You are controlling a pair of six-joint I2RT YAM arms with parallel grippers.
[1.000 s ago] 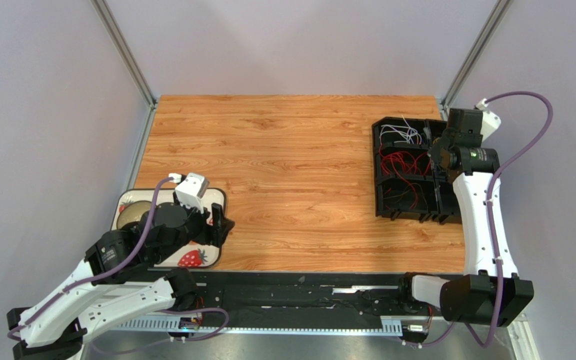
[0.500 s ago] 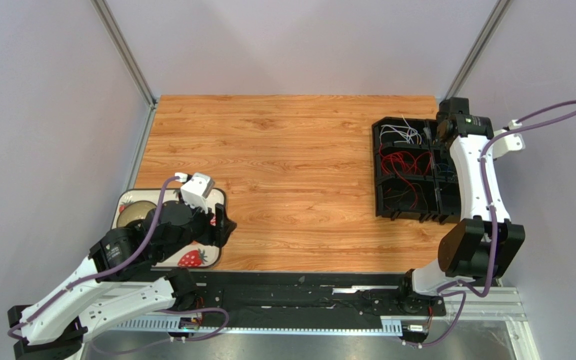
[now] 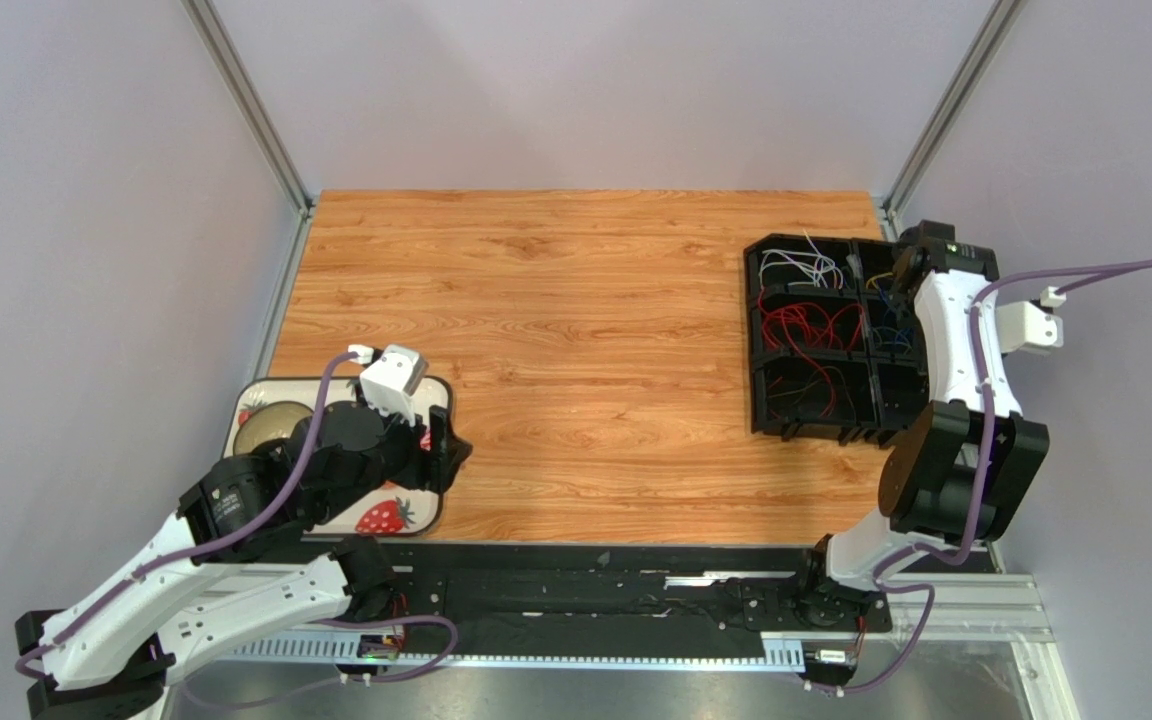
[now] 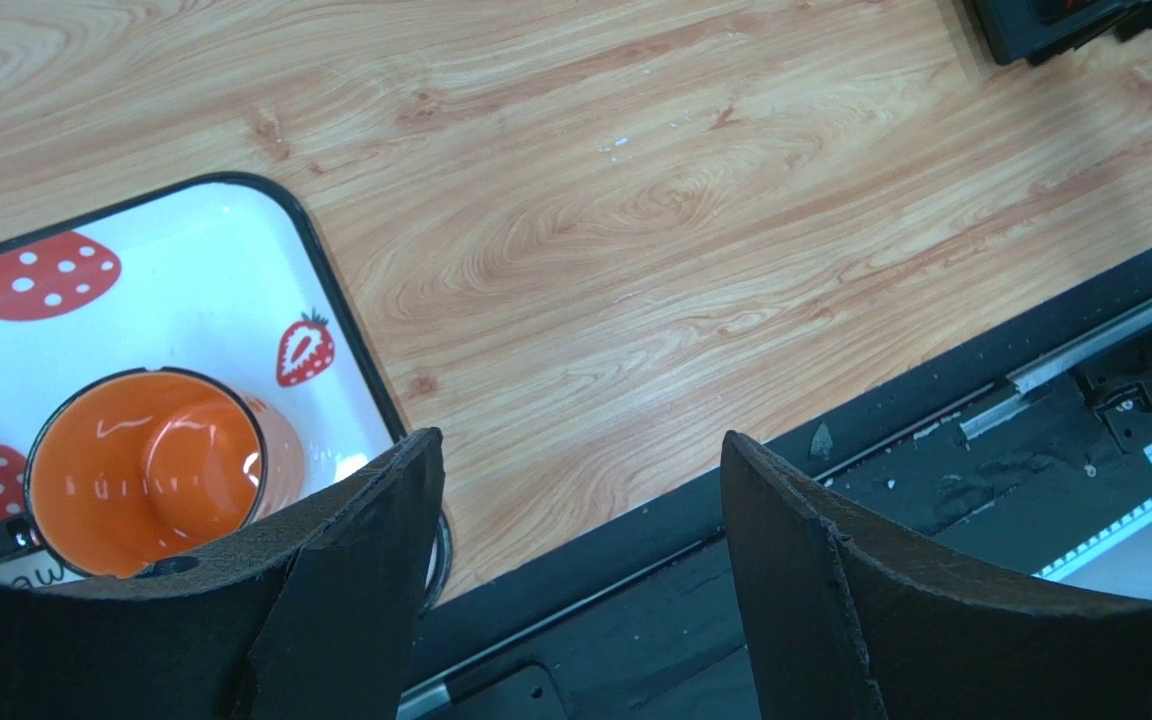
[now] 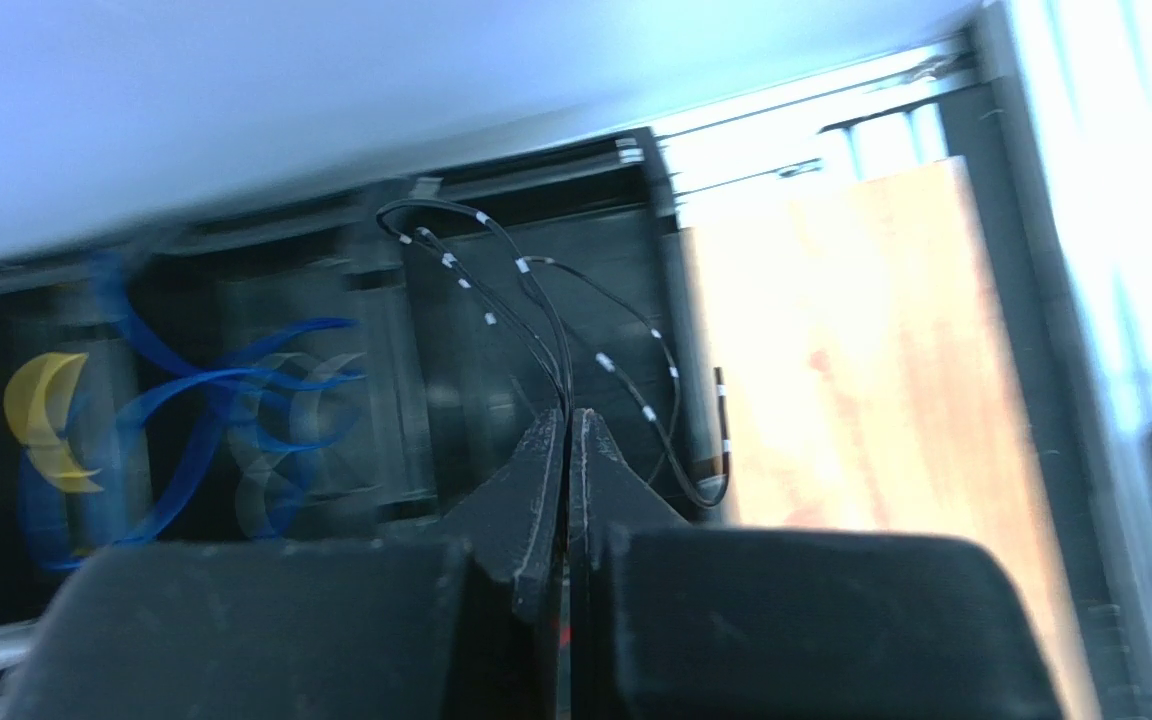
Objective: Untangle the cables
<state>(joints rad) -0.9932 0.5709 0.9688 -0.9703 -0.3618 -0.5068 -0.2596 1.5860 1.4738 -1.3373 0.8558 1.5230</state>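
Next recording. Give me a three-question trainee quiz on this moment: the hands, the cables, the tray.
1. True or false: the left hand is open and grips nothing.
2. Which cable runs into the closed tips of the right hand? A) a blue one B) the dark cable with white marks C) a yellow one
3. Fill in: in the top view, the middle-left compartment of the black divided tray holds ___ cables.

Key: 1. True. 2. B. 3. Red: the red cables.
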